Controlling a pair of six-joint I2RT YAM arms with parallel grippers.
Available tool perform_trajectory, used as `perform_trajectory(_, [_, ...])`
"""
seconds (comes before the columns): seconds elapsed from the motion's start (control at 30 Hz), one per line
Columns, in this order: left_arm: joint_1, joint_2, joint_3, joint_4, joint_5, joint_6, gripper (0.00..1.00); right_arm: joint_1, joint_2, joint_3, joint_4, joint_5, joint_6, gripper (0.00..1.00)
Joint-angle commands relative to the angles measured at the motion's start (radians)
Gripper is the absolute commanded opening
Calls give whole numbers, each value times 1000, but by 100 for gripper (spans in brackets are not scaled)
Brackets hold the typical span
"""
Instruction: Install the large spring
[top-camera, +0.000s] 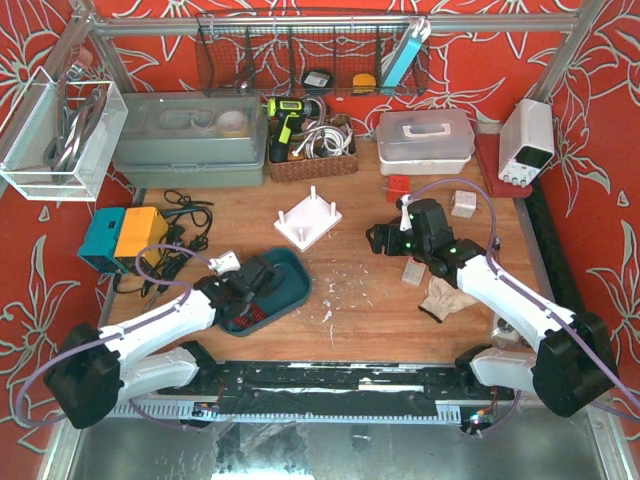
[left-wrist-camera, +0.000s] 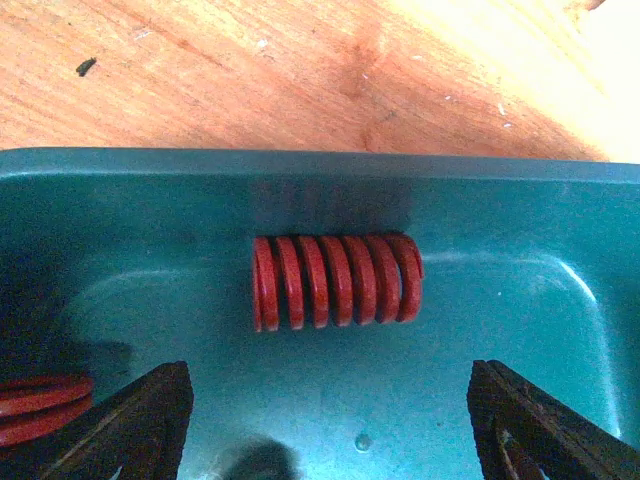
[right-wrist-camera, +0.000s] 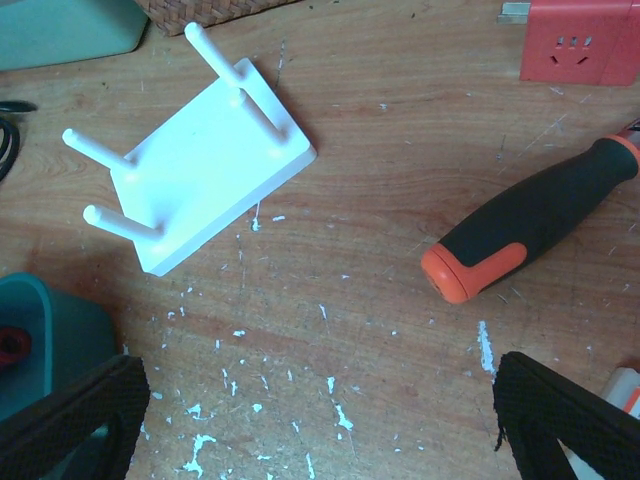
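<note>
Top external view, starting at the left: the left gripper (top-camera: 255, 282) hangs over the teal tray (top-camera: 298, 268) near the front edge of the counter (top-camera: 370, 320), its jaws apart. From the left wrist, the large spring (left-wrist-camera: 335, 282) lies on its side against the tray's far wall, between the two fingers (left-wrist-camera: 140, 420) and touching neither. Part of a second red coil (left-wrist-camera: 40, 402) shows at the lower left corner. I judge nothing is picked up yet, so the grasp, the carry and the seating are all to come. Toward the middle stands the white peg base (top-camera: 308, 218), close beside the tray, its four posts bare; presumably the spring goes there. On the right, the right gripper (top-camera: 385, 240) hovers above the wood near the base, jaws wide and empty, with an orange-and-black tool handle (right-wrist-camera: 535, 222) lying below it. The wooden counter is scuffed and flecked with white chips. Red floral cloth lines the walls, and storage boxes stand along the back.
</note>
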Motion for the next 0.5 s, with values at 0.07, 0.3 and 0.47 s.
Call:
perform_trajectory(0.07, [8, 49, -22, 86, -60, 42, 78, 5, 8, -10, 12, 5, -5, 94])
perform_trajectory(0.3, [50, 143, -47, 159, -42, 38, 75, 7, 36, 1, 4, -4, -4, 94])
perform_trajectory(0.47, [69, 189, -50, 191, -60, 50, 70, 9, 36, 7, -8, 13, -9, 94])
